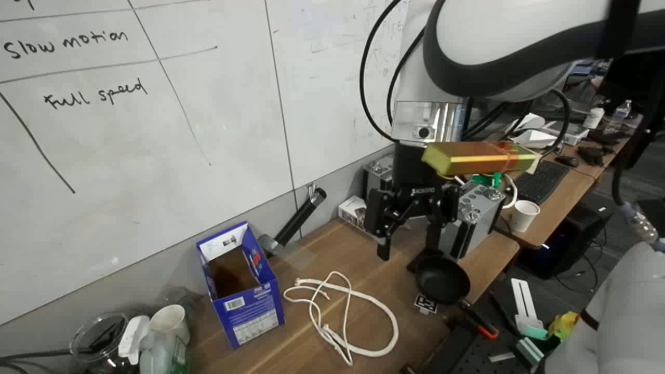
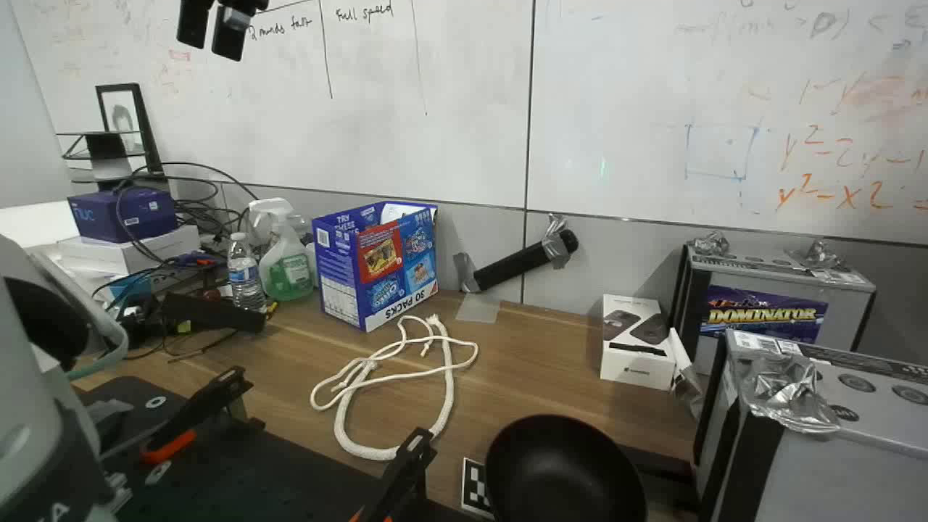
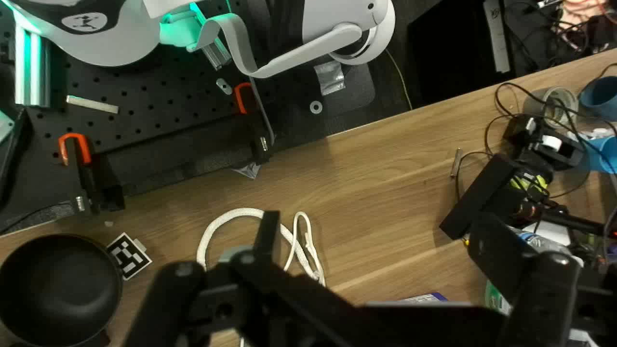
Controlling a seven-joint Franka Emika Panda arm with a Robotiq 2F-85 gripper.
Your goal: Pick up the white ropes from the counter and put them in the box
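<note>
- Step: I read this as pre-grasp; the pick isn't made yet.
- Gripper (image 1: 408, 249): jaws wide apart, nothing between them, hanging well above the counter (image 2: 540, 348).
- White ropes (image 2: 449, 388): lying on the counter just beside the box (image 2: 373, 279), between it and the frying pan (image 1: 442, 280).
- Next move: probably a shift to get over the ropes, then a descent almost to the counter, since the strands lie flat. Best aim is a crossing, so one pinch catches both cords.
- After that: close, lift high, bring over the box's open top, lower before letting go. Loops look long enough to drape over the rim; may need a second tuck.
- Look of the ropes: a thick cord (image 1: 396, 330) in one wide curve, a thin cord (image 2: 411, 375) looped across it. White, limp, slack. Can't tell if they're knotted together.
</note>
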